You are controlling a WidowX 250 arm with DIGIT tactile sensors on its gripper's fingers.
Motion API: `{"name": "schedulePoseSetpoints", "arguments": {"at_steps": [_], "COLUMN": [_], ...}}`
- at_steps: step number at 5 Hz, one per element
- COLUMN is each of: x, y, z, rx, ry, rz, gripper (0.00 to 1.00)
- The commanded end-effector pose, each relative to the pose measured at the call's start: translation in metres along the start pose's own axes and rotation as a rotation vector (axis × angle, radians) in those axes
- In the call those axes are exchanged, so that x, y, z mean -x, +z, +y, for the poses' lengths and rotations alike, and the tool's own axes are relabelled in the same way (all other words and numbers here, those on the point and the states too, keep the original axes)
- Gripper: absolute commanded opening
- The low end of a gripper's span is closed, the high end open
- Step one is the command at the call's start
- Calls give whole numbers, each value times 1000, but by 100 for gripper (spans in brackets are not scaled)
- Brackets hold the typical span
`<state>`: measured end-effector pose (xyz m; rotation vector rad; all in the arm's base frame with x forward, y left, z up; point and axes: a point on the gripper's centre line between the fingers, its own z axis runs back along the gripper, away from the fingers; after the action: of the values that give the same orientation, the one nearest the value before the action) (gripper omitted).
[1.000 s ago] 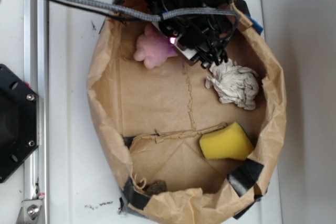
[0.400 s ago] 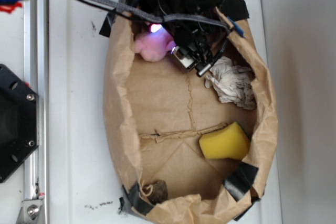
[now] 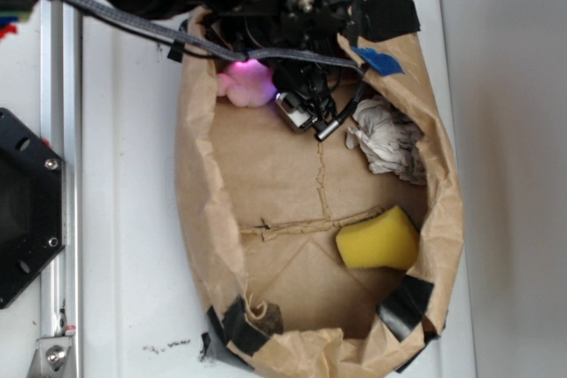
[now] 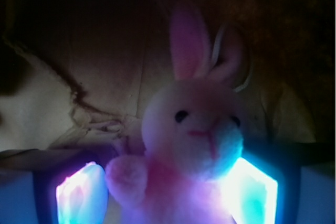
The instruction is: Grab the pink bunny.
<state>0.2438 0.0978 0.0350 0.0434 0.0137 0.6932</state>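
The pink bunny (image 3: 248, 86) lies at the far left inside a brown paper bag (image 3: 199, 183), lit pink by the gripper's light. My gripper (image 3: 257, 64) hangs right over it, and the arm hides part of the bunny. In the wrist view the bunny (image 4: 194, 129) faces the camera, ears up, with its body between the two glowing pads (image 4: 81, 195). The right pad touches its cheek. The left pad sits just beside its arm. The gripper (image 4: 165, 195) is open and straddles the bunny.
A crumpled white-grey paper ball (image 3: 385, 139) lies right of the gripper. A yellow sponge (image 3: 376, 238) rests in the near right of the bag. The bag walls stand close around the gripper. A black plate (image 3: 22, 210) and a metal rail (image 3: 58, 174) are at the left.
The gripper has moved down and left, from beside the paper ball to over the bunny. The bag's left wall has been pushed inward, and the bunny has shifted slightly up-left.
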Motion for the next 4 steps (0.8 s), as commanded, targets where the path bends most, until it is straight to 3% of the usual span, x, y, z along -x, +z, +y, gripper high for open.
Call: {"name": "schedulePoseSetpoints", "arguments": {"at_steps": [1, 2, 3, 4], "x": [4, 33, 37, 42], "y": [-6, -11, -7, -1], "z": [-6, -16, -16, -16], "rx": [-56, -83, -71, -52], "ry": [-6, -19, -1, 10], "rz": [-43, -53, -50, -53], "gripper": [100, 100, 46, 0]}}
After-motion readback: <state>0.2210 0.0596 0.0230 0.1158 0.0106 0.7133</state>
